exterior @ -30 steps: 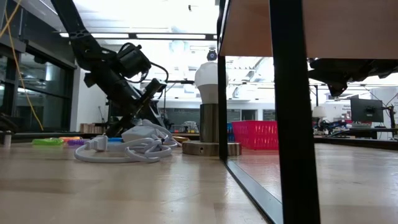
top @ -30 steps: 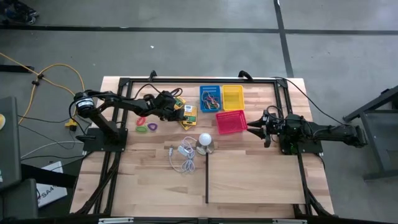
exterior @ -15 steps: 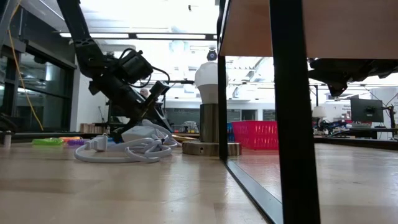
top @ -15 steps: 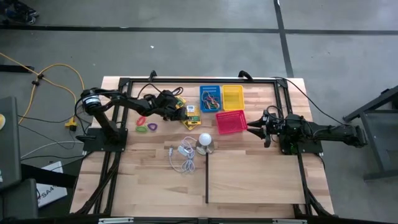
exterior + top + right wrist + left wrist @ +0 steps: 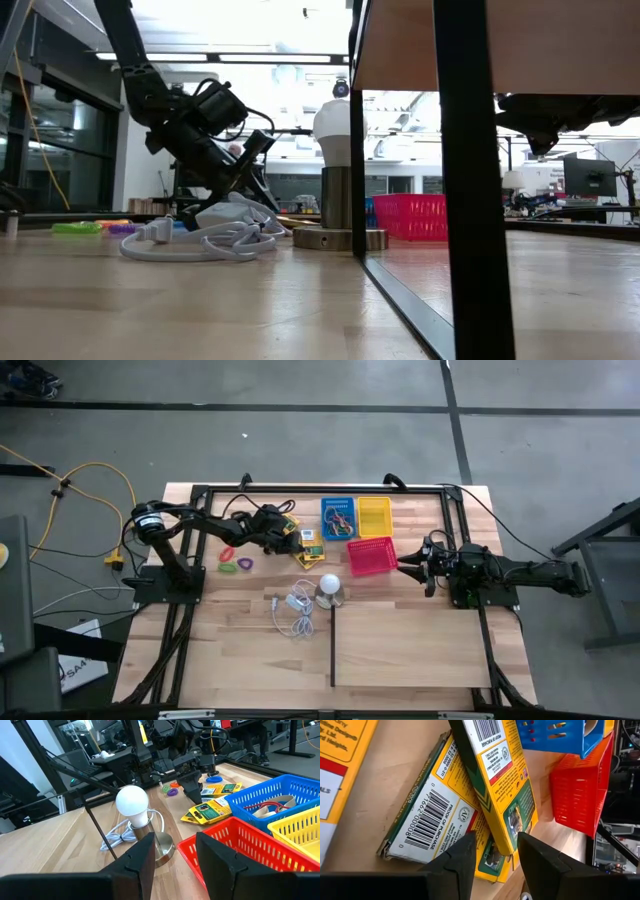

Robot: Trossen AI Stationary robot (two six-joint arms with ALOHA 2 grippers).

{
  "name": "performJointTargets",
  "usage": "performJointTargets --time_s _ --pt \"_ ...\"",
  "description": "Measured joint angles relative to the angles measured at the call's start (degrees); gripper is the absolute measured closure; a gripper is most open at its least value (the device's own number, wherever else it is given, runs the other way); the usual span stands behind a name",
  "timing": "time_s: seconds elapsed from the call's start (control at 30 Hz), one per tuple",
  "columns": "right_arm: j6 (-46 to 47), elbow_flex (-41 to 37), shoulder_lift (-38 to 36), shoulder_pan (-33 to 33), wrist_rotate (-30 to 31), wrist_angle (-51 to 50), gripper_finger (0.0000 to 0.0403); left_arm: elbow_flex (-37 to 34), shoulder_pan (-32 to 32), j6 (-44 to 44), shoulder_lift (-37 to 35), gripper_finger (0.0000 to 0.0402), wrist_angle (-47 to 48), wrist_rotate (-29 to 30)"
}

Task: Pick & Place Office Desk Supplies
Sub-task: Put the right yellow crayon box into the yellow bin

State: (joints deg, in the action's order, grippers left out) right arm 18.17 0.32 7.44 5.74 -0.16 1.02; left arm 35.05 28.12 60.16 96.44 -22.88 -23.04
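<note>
Care matters here, since the left gripper [image 5: 495, 862] should settle squarely over one edge of the top yellow-and-green packet [image 5: 497, 780] in the overlapping pile left of the blue basket [image 5: 337, 517] before closing, its fingers [image 5: 455, 865] spread and holding nothing, while the right gripper [image 5: 172, 857] waits open beside the red basket [image 5: 371, 556].

were two dark, near-black arms of slim jointed links. left arm [image 5: 185, 525] bore a pale ring at its round base joint and trailed black cables. right arm [image 5: 520, 570] looked blocky and matte. ended in flat, angular black fingers [image 5: 457, 862].
</note>
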Motion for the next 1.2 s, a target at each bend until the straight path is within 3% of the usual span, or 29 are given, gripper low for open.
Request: performJointTargets --time_s 0.6,1.2 --pt "0.0 0.0 0.0 0.0 0.0 0.0 0.0272 0.07 -0.02 -2.29 -1.79 0.0261 0.93 -0.84" --pt "0.0 -0.01 0.0 -0.02 0.0 0.0 0.0272 2.82 -1.82 -3.29 -1.81 0.0261 5.98 2.34"
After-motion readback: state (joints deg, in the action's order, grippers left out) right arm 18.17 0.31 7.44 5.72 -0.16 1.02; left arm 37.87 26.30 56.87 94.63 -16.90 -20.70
